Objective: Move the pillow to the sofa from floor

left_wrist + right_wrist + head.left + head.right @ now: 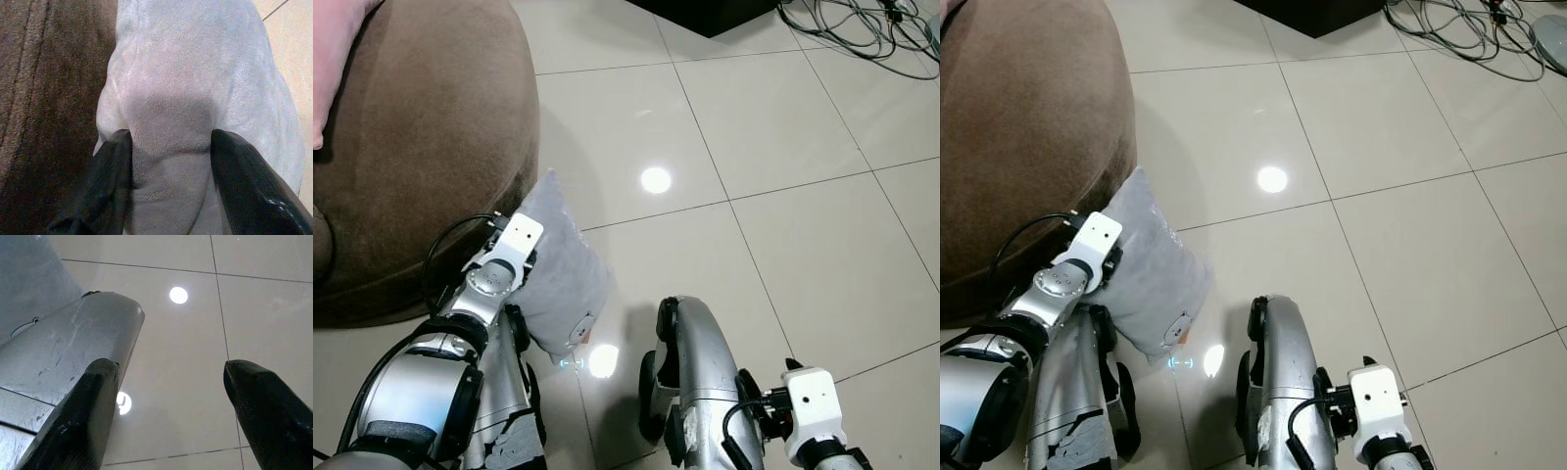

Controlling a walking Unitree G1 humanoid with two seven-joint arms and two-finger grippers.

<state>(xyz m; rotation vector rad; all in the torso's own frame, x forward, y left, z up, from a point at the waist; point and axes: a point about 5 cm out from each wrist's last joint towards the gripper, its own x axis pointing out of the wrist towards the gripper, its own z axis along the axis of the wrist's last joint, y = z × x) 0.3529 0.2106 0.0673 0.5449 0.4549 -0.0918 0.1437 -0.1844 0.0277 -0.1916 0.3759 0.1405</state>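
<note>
Left end effector (pixel 168 183): both black fingers (pixel 111 181) pressed into the grey pillow (pixel 195 88), one on each side of a pinched fold of its plush fabric — clamped on the pillow. Pillow (pixel 558 274) stands tilted on the floor (pixel 754 147), its upper edge leaning against the base of the brown sofa (pixel 421 147), one lower corner touching tile near a bright reflected light spot. Small round mark visible on the pillow face near that lower corner. Left arm (pixel 484 284) reaches forward, wrist white and silver, black cable looping beside it. Right end effector (pixel 168 411): fingers spread wide apart, nothing between them, pointing at bare tile beside the robot's silver leg (pixel 63 352). Right arm (pixel 808 406) hangs low, well apart from the pillow. Sofa: rounded brown upholstery, a pink cushion (pixel 337 49) lying on its upper part at the frame corner. Floor: pale glossy tiles with thin dark grout lines. Far side: a tangle of grey cables (pixel 862 29) on the tile, next to a dark furniture edge (pixel 705 12).
</note>
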